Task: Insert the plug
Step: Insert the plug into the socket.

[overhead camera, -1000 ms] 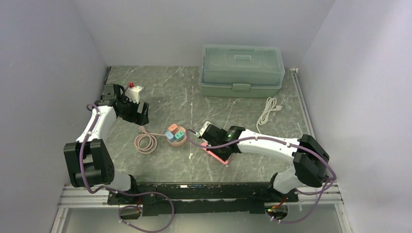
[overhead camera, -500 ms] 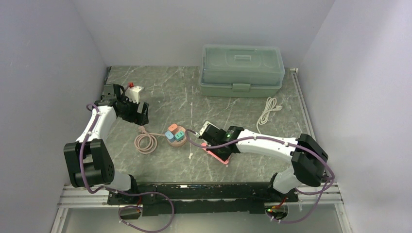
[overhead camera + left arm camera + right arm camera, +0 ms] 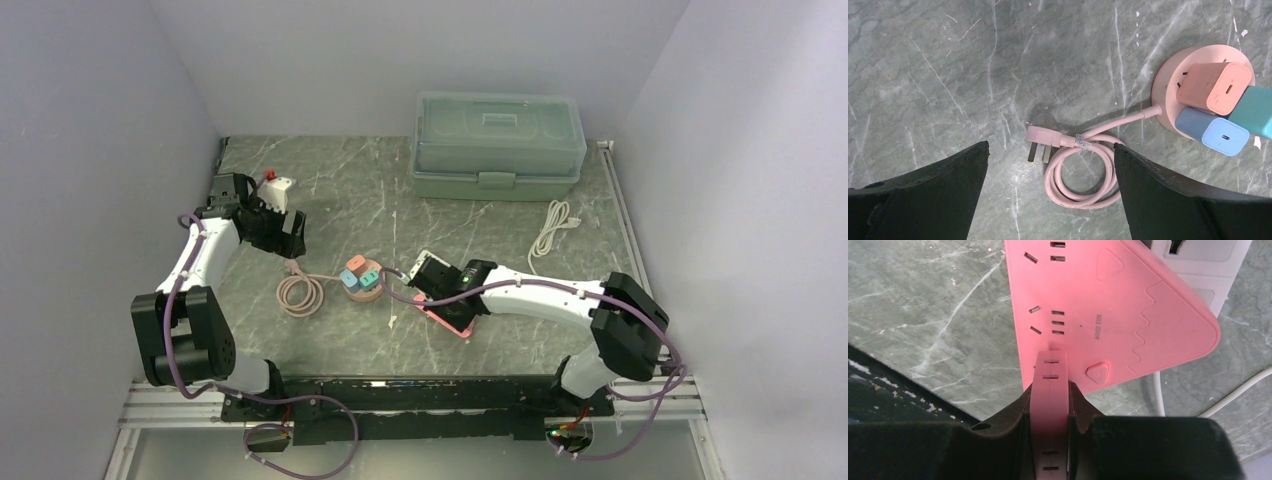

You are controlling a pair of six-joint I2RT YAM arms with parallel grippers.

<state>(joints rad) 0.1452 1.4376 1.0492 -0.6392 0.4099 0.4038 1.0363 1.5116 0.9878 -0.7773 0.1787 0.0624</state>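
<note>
marble table (image 3: 360,190), left hand (image 3: 1050,147) apart over pink plug (image 3: 1037,136), right hand (image 3: 1049,386) clamped on pink plug adapter over pink power strip (image 3: 1108,305), near end hidden

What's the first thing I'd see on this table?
Bright pink things: the right gripper pinches a slim pink plug adapter at a pink power strip, mid-table. To the left, a pink plug with its coiled cord lies below the open left gripper. A green box sits at the back.

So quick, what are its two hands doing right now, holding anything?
Left gripper: open, holding nothing, above the plug.
Right gripper: closed on a pink plug adapter at the pink power strip.
</note>
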